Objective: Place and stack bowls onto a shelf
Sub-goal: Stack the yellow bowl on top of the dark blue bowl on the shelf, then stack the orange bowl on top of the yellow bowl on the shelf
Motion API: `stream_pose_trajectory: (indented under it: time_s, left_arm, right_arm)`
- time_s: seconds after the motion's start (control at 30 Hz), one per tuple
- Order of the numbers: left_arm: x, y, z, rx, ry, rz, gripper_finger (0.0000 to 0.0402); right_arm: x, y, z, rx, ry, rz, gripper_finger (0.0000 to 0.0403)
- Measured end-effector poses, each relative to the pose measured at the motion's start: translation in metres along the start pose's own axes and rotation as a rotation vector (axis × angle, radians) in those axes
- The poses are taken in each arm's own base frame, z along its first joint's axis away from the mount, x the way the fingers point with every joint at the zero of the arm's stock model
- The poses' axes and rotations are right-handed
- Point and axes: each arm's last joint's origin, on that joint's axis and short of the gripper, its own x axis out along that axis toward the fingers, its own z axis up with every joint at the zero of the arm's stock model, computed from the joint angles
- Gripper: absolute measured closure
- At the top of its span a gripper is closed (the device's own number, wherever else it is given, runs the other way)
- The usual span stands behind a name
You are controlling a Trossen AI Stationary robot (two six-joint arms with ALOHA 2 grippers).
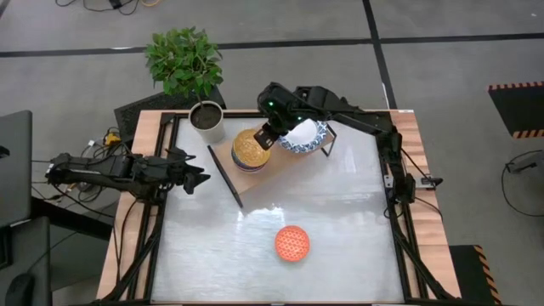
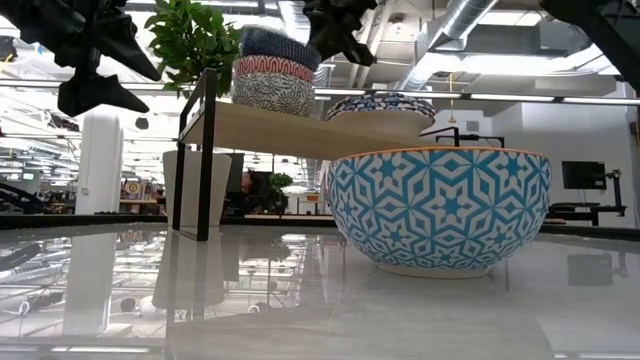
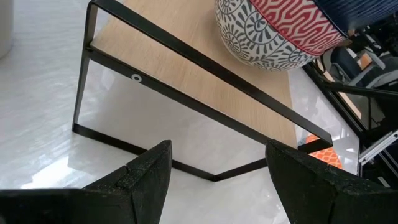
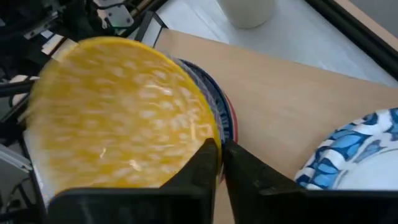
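While the left gripper [image 1: 197, 178] waits at the left edge of the table [image 1: 340, 212] in the high view, its two dark fingers [image 3: 146, 180] spread apart and grasping nothing, the right gripper [image 1: 263, 136] hovers over the low shelf with a light wooden plank top and thin black metal legs [image 1: 293, 161] in the upper middle of the frame. Its fingers [image 4: 202, 165] sit nearly pinched together at the rim of the yellow-lined bowl [image 4: 118, 112]; whether they grip that rim or have let go, I cannot tell. That bowl tops a stack of patterned bowls [image 2: 275, 72] on the shelf's left part. Just beside the stack, toward the right, a wide shallow blue-and-white bowl with a white centre [image 1: 306, 136] rests on the plank. A small red-orange bowl [image 1: 292, 243] sits on the table in the lower middle of the high view, well apart from the shelf. A white cylindrical plant pot [image 1: 208, 121] stands just left of the shelf.
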Motion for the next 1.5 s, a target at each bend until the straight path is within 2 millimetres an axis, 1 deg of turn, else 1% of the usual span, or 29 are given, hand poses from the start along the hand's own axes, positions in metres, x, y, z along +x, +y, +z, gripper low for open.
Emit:
stream_pose_trajectory:
  time_s: [0.13, 0.4, 0.5, 0.57, 0.67, 0.73, 0.8, 0.87, 0.93, 1.03, 1.13, 1.23, 1.33, 1.4, 1.5]
  left_arm:
    - [0.0, 0.0, 0.0, 0.0, 0.0, 0.0, 0.0155]
    - [0.0, 0.0, 0.0, -0.001, 0.0, 0.0, 0.0155]
    - [0.0, 0.0, 0.0, -0.001, 0.0, 0.0, 0.0155]
    - [0.0, 0.0, 0.0, -0.001, 0.0, -0.001, 0.0155]
    - [0.0, 0.0, 0.0, -0.001, 0.0, -0.001, 0.0155]
    - [0.0, 0.0, 0.0, -0.001, 0.0, -0.001, 0.0155]
    - [0.0, 0.0, 0.0, 0.002, -0.001, -0.001, 0.0155]
    - [0.0, 0.0, 0.0, 0.003, -0.002, 0.0, 0.0155]
    - [0.0, 0.0, 0.0, 0.001, -0.002, 0.001, 0.0155]
    - [0.0, 0.0, 0.0, 0.0, 0.0, -0.002, 0.0155]
    - [0.0, 0.0, 0.0, 0.0, 0.001, -0.002, 0.0155]
    - [0.0, 0.0, 0.0, 0.002, 0.001, -0.002, 0.0155]
    - [0.0, 0.0, 0.0, 0.002, 0.002, -0.002, 0.0155]
    - [0.0, 0.0, 0.0, 0.002, 0.002, -0.002, 0.0155]
    - [0.0, 0.0, 0.0, 0.001, 0.007, -0.007, 0.0155]
  right_arm:
    - [-0.001, -0.001, 0.001, 0.009, -0.003, 0.001, 0.0323]
    - [-0.002, -0.003, 0.003, -0.004, -0.014, 0.002, 0.0317]
    - [-0.012, -0.004, 0.004, -0.003, -0.031, 0.006, 0.0316]
    - [-0.026, -0.003, 0.002, -0.004, -0.041, 0.022, 0.0316]
    - [-0.05, 0.007, -0.012, -0.024, 0.012, 0.051, 0.0315]
    - [-0.062, 0.021, -0.032, -0.063, 0.099, 0.045, 0.0315]
    - [-0.066, 0.036, -0.052, -0.11, 0.196, 0.018, 0.0315]
    - [-0.064, 0.051, -0.073, -0.173, 0.267, -0.058, 0.0315]
    - [-0.055, 0.069, -0.093, -0.251, 0.298, -0.098, 0.0313]
    - [-0.034, 0.093, -0.125, -0.331, 0.366, -0.088, 0.0297]
    - [-0.011, 0.103, -0.161, -0.381, 0.476, -0.133, 0.0261]
    - [0.019, 0.102, -0.19, -0.387, 0.526, -0.197, 0.0214]
    - [0.046, 0.098, -0.212, -0.378, 0.521, -0.229, 0.0173]
    - [0.06, 0.095, -0.222, -0.358, 0.512, -0.213, 0.0158]
    - [0.078, 0.089, -0.234, -0.323, 0.514, -0.169, 0.0154]
